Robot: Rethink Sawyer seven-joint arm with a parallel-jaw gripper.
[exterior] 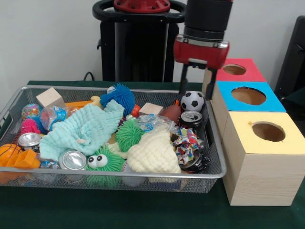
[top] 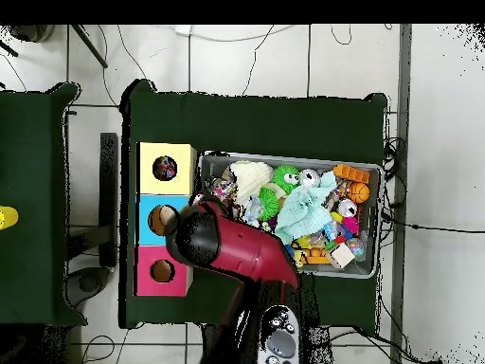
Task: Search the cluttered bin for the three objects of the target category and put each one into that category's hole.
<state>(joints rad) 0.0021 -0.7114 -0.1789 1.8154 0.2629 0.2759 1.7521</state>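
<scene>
The bin (exterior: 119,175) is a wide silver wire-mesh tray full of mixed toys; it also shows in the overhead view (top: 284,158). My gripper (exterior: 196,95) hangs open and empty over the bin's far right corner, just above a small soccer ball (exterior: 192,101) and beside a drink can (exterior: 191,117). Three wooden boxes with round holes stand in a row right of the bin: red top (exterior: 236,70), blue top (exterior: 248,95), yellow top (exterior: 267,131). In the overhead view my arm (top: 227,245) hides the gripper, and something coloured lies in the yellow box's hole (top: 166,169).
In the bin lie a teal cloth (exterior: 86,129), a cream knit cloth (exterior: 152,152), green spiky balls (exterior: 128,133), a blue spiky ball (exterior: 119,95), more cans (exterior: 74,160), wooden blocks (exterior: 50,98) and an orange basketball (exterior: 8,152). The boxes stand close against the bin's right wall.
</scene>
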